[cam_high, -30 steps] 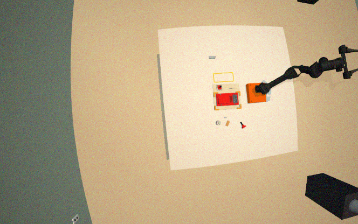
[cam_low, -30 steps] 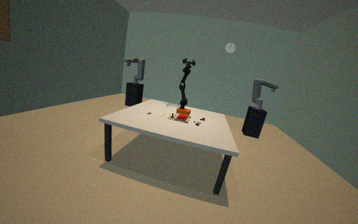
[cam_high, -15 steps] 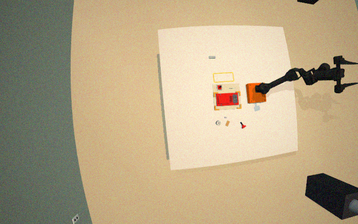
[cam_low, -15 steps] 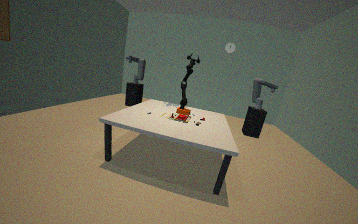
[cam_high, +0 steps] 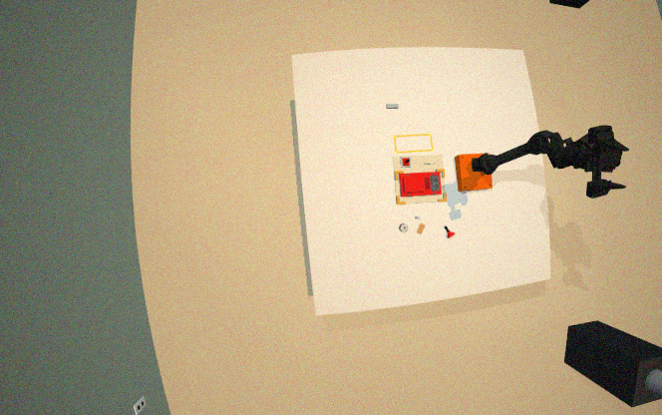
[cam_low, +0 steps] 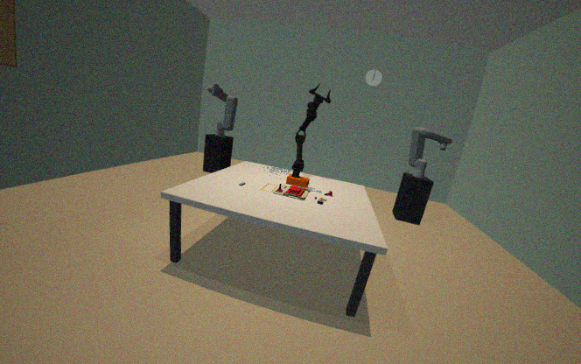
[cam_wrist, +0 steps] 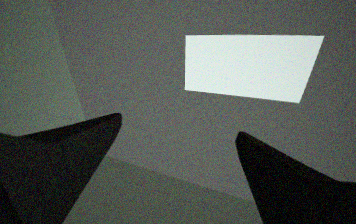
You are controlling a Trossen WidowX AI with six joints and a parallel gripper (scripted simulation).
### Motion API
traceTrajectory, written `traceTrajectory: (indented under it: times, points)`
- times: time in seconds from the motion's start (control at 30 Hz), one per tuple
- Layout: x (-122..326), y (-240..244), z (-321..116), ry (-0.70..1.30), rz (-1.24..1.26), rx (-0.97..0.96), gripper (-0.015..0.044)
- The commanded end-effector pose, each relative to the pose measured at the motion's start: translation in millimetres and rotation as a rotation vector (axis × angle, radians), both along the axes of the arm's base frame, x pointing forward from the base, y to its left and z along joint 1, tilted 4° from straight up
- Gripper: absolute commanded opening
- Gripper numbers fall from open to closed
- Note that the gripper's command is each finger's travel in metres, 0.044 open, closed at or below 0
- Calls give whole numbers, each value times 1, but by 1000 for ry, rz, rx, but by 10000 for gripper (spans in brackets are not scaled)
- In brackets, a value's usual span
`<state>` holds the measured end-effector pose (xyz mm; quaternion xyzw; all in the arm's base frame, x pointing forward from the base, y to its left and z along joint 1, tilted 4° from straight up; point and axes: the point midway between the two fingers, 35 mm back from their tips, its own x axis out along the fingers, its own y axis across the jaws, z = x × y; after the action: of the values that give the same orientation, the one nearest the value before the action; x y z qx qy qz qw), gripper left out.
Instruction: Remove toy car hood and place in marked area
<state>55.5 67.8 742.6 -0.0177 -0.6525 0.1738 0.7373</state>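
Note:
The red toy car (cam_high: pixel 413 186) (cam_low: pixel 295 190) sits on a beige board (cam_high: pixel 421 201) with orange corner pieces, in front of the arm's orange base. It has a dark grey part at one end. The hood is too small to tell apart from the red body. The marked area, a thin yellow outline (cam_high: pixel 413 135), lies beside the board, and nothing shows inside it. My gripper (cam_high: pixel 626 167) (cam_low: pixel 324 87) (cam_wrist: pixel 180 128) is wide open and empty. It is high up, beyond the table edge in the top view, far from the car, and points upward.
The orange base block (cam_high: pixel 466 181) (cam_low: pixel 297 180) stands beside the board. A red and black piece (cam_high: pixel 450 232), a tan block (cam_high: pixel 421 228) and a grey ring (cam_high: pixel 403 227) lie on one side. A small grey bar (cam_high: pixel 392 106) lies beyond the outline. The board also carries a small red-topped piece (cam_high: pixel 406 162).

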Motion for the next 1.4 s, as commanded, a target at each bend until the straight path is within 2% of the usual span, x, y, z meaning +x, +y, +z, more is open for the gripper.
traceTrajectory:
  times: [0.0,0.3,0.73,0.97,1.37]
  points:
    - [35,17,-9,98,-3,-43,440]
    - [116,54,-43,348,-22,-154,440]
    - [193,66,-89,558,-88,-168,440]
    - [240,76,-128,691,-150,-226,440]
    - [318,94,-224,1003,-190,-381,440]
